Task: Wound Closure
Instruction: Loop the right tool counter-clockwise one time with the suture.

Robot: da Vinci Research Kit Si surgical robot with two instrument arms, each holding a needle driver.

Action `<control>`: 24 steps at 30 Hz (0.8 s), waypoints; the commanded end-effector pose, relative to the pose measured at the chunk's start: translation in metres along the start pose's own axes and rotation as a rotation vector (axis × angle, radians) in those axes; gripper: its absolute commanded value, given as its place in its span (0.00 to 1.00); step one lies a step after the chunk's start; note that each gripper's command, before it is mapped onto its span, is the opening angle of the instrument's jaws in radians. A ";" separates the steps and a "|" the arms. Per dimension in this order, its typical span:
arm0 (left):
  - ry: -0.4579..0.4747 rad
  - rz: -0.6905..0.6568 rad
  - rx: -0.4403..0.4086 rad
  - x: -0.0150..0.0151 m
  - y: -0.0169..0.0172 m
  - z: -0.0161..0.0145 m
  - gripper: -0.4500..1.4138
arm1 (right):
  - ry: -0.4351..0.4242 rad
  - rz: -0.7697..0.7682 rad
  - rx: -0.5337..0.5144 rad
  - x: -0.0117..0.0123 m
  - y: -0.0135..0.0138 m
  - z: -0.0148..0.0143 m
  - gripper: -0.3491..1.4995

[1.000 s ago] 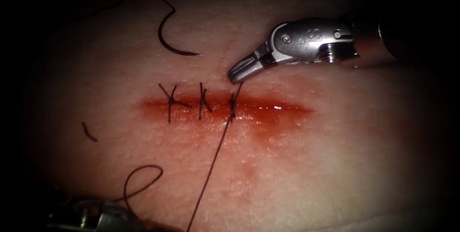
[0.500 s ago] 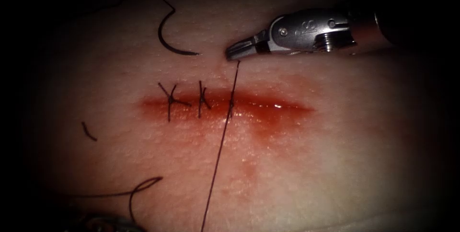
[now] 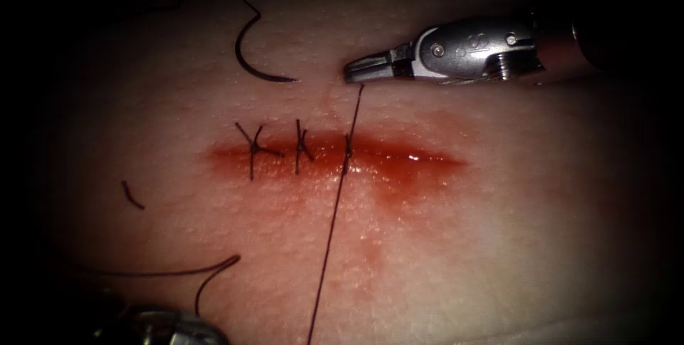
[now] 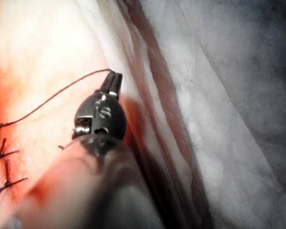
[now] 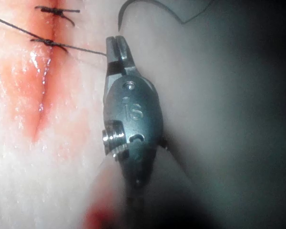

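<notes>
Plainly we see the tissue [image 3: 499,245] as pale, finely pebbled and glistening, with a straight cut [image 3: 335,156] running left to right across it, wet with red fluid [image 3: 399,167] that spreads in a blush below it; three dark stitches [image 3: 299,149] cross the cut's left half, each knotted into a small cross; the right arm's tool [image 3: 356,73], polished steel with a rounded wrist, lies nearly level above the cut, its fingers pressed together on the thread [image 3: 331,231], a thin dark strand that runs taut down through the third stitch and on toward the lower edge; the left arm's tool [image 4: 113,82] has its fingers pinching the same thread near the tissue's rim, with the strand stretching away to the stitches; the needle [image 3: 253,60], a slim black hook, lies free on the tissue above the cut and to the left, in neither tool and not in the tissue; a short cut end of thread [image 3: 132,197] lies below left; since half a second ago the right tool has shifted slightly rightward, and the loop [image 3: 214,277] at the lower left has flattened out; the cut's right half remains unstitched, with bare tissue beyond it.
</notes>
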 end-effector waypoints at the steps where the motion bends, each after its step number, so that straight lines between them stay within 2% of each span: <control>1: -0.009 -0.002 0.018 -0.0002 -0.0007 0.0004 0.00 | 0.026 0.004 -0.015 -0.0001 -0.0002 0.0005 0.80; 7: -0.049 0.047 0.091 0.0015 -0.0042 -0.0027 0.00 | 0.047 0.029 -0.120 0.0009 -0.0003 -0.0028 0.85; 9: -0.052 0.072 0.106 0.0022 -0.0057 -0.0038 0.00 | 0.062 0.026 -0.169 0.0010 -0.0008 -0.0044 0.82; 10: -0.049 0.080 0.117 0.0024 -0.0071 -0.0045 0.00 | 0.061 0.020 -0.186 0.0010 -0.0015 -0.0050 0.71; 11: -0.049 0.080 0.117 0.0024 -0.0071 -0.0045 0.00 | 0.061 0.020 -0.186 0.0010 -0.0015 -0.0050 0.71; 12: -0.065 0.090 0.129 0.0026 -0.0085 -0.0051 0.00 | 0.072 0.020 -0.195 0.0011 -0.0023 -0.0054 0.47; 13: -0.066 0.094 0.130 0.0026 -0.0091 -0.0054 0.00 | 0.080 0.019 -0.189 0.0012 -0.0028 -0.0055 0.15; 14: -0.066 0.091 0.132 0.0027 -0.0096 -0.0056 0.00 | 0.092 0.018 -0.176 0.0014 -0.0034 -0.0055 0.00; 18: -0.074 0.114 0.140 0.0028 -0.0125 -0.0068 0.00 | 0.123 0.019 -0.149 0.0026 -0.0053 -0.0039 0.00; 19: -0.093 0.128 0.152 0.0026 -0.0137 -0.0076 0.00 | 0.147 0.013 -0.132 0.0032 -0.0058 -0.0022 0.00; 20: -0.093 0.128 0.152 0.0026 -0.0137 -0.0076 0.00 | 0.147 0.013 -0.132 0.0032 -0.0058 -0.0022 0.00; 24: -0.116 0.144 0.121 0.0015 -0.0153 -0.0087 0.00 | 0.178 -0.024 -0.076 0.0037 -0.0058 0.0012 0.00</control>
